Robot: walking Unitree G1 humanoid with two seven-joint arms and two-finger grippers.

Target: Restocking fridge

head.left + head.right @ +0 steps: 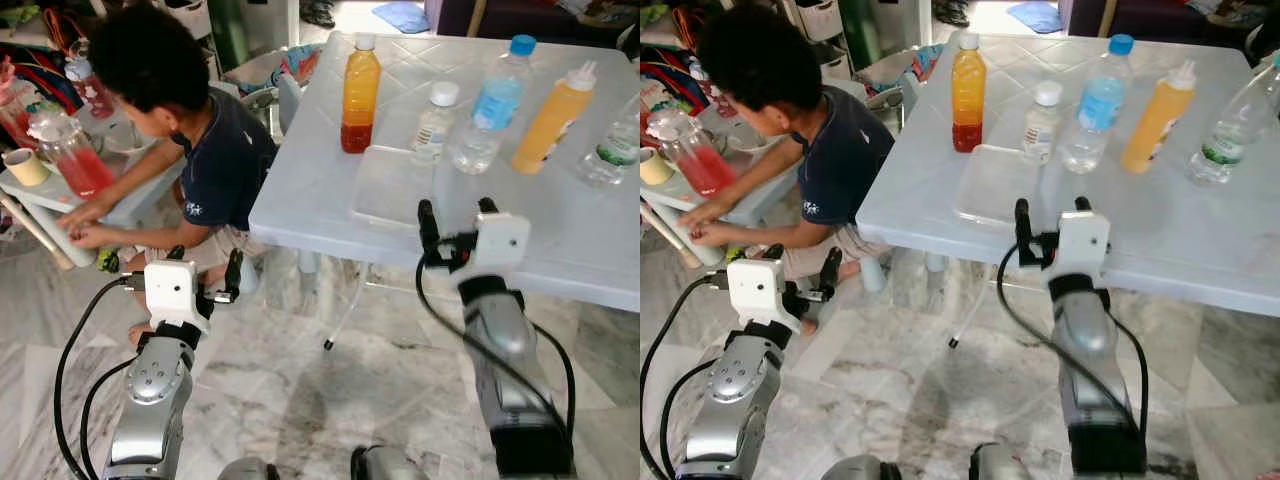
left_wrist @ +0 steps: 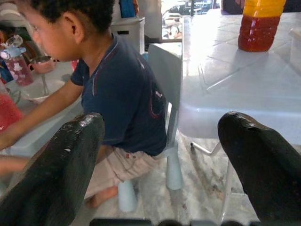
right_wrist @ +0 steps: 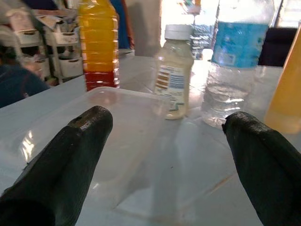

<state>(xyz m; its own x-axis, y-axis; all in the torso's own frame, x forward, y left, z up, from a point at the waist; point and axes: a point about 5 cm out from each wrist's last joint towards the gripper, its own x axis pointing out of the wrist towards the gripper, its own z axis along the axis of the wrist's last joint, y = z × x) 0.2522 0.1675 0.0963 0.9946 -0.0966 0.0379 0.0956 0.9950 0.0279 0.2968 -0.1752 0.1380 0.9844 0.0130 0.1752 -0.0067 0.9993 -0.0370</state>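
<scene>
The table (image 1: 560, 240) carries the bottles in a row along its far part, all upright, long axes vertical; a clear tray (image 1: 385, 185) lies flat between them and the near edge; a person (image 1: 215, 150) sits off the table's left end. The right gripper (image 1: 457, 215) hovers at the near edge, jaws apart, pointing across the tray; the small white bottle (image 3: 175, 70) stands straight ahead beyond the tray, the water bottle (image 3: 237, 61) just beside it, so the right arm is nearer. The left gripper (image 1: 205, 275), jaws apart, hangs low towards the person.
</scene>
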